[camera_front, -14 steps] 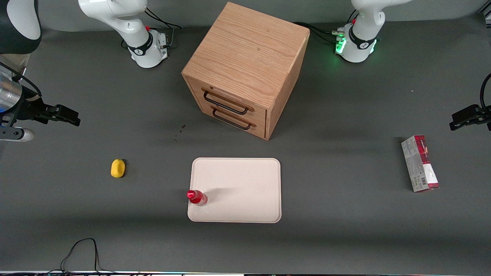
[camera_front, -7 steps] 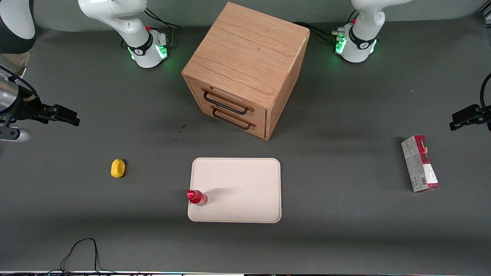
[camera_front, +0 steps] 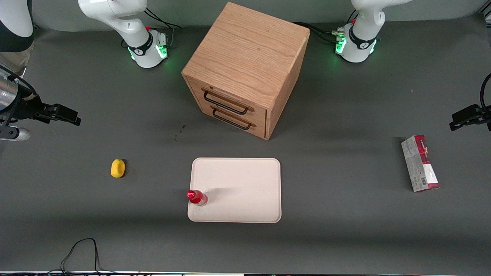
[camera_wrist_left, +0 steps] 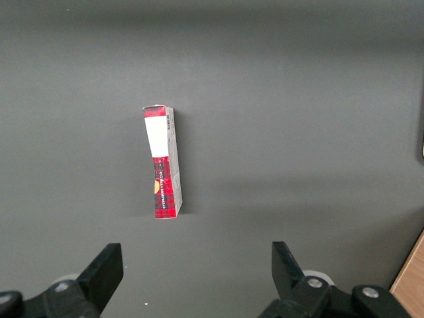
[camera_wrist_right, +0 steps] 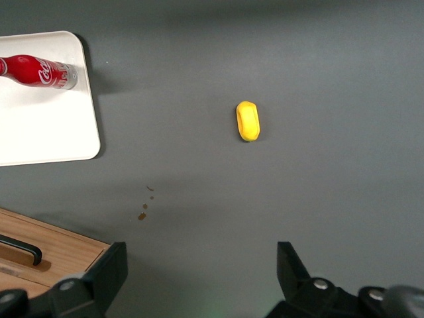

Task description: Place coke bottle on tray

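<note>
My gripper (camera_front: 71,117) hangs with its fingers spread wide and empty, high over the working arm's end of the table, well apart from the tray (camera_front: 245,180). The coke bottle (camera_front: 196,197) stands upright on the tray, just inside its edge. A yellow lump (camera_front: 117,168) lies on the table between my gripper and the tray.
</note>
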{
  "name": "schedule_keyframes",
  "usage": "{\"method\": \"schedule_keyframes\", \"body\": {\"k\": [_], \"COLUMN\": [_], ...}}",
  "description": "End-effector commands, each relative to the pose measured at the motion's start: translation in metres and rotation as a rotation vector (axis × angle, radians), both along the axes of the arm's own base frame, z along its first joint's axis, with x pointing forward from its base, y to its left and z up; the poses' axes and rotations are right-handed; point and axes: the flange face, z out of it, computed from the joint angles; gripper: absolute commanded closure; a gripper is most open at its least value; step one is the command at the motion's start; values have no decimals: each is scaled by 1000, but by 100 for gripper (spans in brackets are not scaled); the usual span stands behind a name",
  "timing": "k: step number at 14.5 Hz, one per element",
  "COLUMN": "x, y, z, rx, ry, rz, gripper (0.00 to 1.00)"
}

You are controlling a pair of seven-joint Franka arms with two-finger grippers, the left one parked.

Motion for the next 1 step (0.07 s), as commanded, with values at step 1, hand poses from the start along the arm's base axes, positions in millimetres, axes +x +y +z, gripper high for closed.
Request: {"method": "schedule_keyframes", "body": {"k": [1], "x": [-7], "y": [1], "z": [4], "rx": [24], "ry": [-10], "rz": [13], "gripper": [0]}}
